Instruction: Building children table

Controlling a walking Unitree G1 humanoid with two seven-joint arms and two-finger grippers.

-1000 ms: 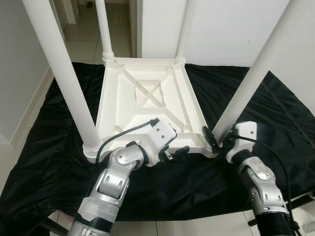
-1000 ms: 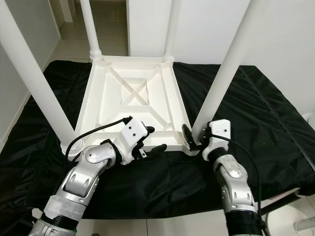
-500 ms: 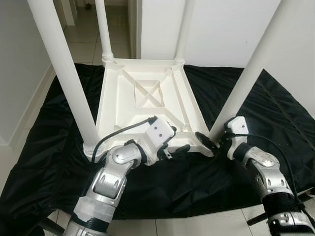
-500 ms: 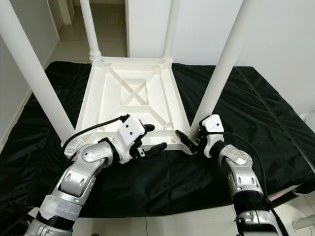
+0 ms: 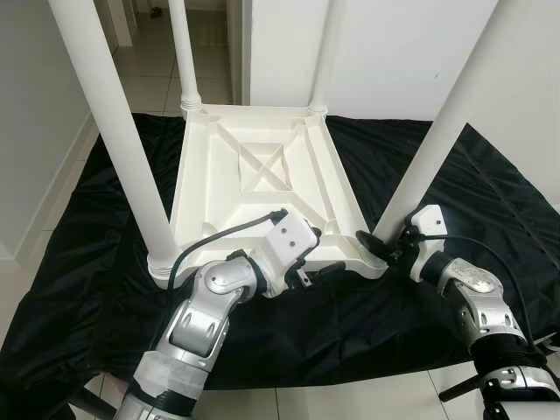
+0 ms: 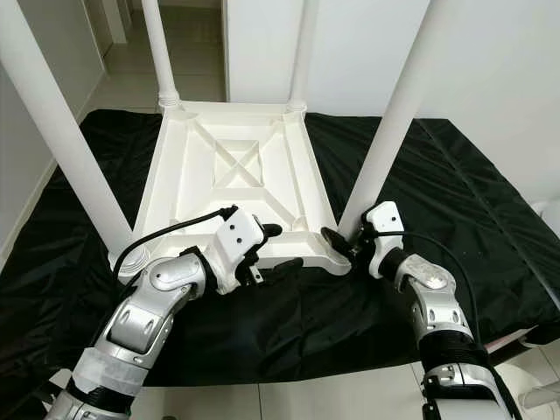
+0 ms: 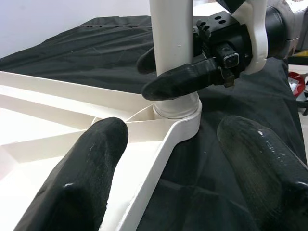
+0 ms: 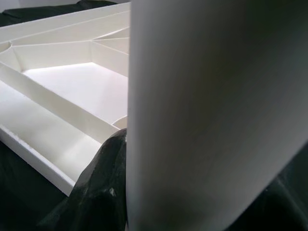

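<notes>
Four legs: all standing up from the corner sockets of the upturned table top; two at the near corners, two at the far corners; upper ends cut off by the frame.
Table top: white moulded plastic, underside up, ribbed with a crossed square at centre; lies on the black cloth spread over a raised table, towards the cloth's middle and far edge.
Near right leg: seated in its socket at the table top's near right corner; right gripper has its fingers closed round the leg just above the collar, one finger on each side, as the left wrist view shows.
Left gripper: at the near edge of the table top, between the two near legs; fingers spread apart, holding nothing, one over the rim and one over the cloth.
Near left leg: upright in the near left corner; untouched.
Handling, judged: plastic looks light and stiff; smooth round legs likely slippery to hard fingers; best held low by the collar for turning, or by the ribbed rim for steadying.
Hard to make out: whether the near right leg is fully home in its socket; any thread is hidden inside the collar; right wrist view is mostly blurred leg.
</notes>
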